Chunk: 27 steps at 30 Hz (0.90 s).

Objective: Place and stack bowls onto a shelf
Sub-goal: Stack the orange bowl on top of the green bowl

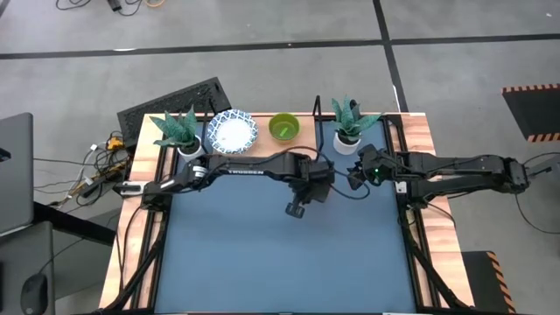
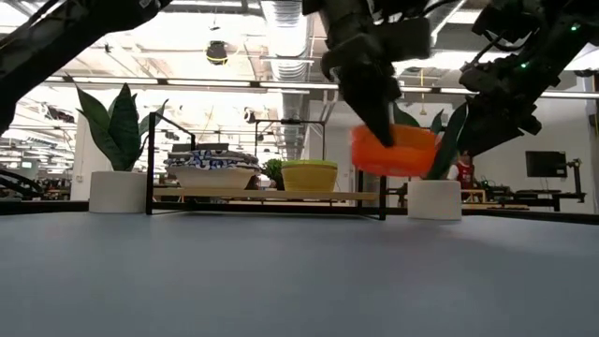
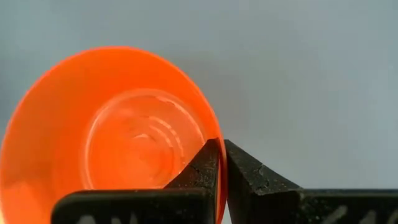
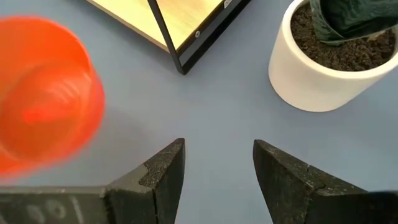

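My left gripper (image 3: 221, 146) is shut on an orange-red plastic bowl (image 2: 395, 150) and holds it in the air just off the right end of the shelf (image 2: 267, 196). In the high view the arm hides this bowl. The shelf is a light-wood board on a black frame at the table's far edge. On it rest a white bowl with a blue pattern (image 1: 234, 131) and a green bowl (image 1: 283, 127). My right gripper (image 4: 217, 165) is open and hovers to the right of the orange-red bowl (image 4: 43, 118), touching nothing. My left gripper pinches the orange-red bowl by its rim (image 3: 219, 163), one finger inside the bowl and one outside. The fingers (image 2: 374, 103) come down from above. The bowl is lifted clear of the table, its opening upward, hanging beside and below the fingers.
Two white pots with green plants stand at the shelf's ends, one on the left (image 1: 179, 133) and one on the right (image 1: 348, 131), the right one close to my right gripper. The dark-blue tabletop (image 1: 280, 262) stretches toward the near edge.
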Each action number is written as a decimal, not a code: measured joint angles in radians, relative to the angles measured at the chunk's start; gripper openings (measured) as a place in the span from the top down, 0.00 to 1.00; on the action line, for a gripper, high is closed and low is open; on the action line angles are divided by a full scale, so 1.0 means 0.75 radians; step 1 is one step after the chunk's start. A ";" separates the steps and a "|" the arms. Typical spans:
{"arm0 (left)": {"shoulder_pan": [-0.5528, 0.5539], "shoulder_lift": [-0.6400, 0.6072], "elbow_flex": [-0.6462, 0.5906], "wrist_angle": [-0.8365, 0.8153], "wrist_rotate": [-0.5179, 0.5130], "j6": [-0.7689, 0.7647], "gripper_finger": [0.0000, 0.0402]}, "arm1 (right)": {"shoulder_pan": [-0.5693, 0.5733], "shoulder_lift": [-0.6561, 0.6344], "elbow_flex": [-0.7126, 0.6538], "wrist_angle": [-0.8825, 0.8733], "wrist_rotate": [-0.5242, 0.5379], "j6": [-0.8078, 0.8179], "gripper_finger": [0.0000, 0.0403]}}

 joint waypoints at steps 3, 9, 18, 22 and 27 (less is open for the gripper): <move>0.014 -0.036 -0.003 -0.050 -0.023 -0.017 1.00 | -0.001 0.000 0.000 0.001 0.000 -0.005 0.47; 0.067 -0.166 -0.002 -0.065 -0.091 -0.063 1.00 | -0.001 0.000 0.000 0.006 0.000 -0.010 0.47; 0.229 -0.270 -0.002 -0.091 -0.346 -0.055 1.00 | -0.002 0.000 0.000 0.008 0.021 -0.011 0.47; 0.335 -0.268 -0.012 -0.090 -0.366 -0.088 1.00 | -0.001 0.000 0.000 0.008 0.025 -0.011 0.47; 0.484 -0.266 -0.086 -0.034 -0.266 -0.178 1.00 | -0.002 0.000 0.000 0.008 0.029 -0.010 0.47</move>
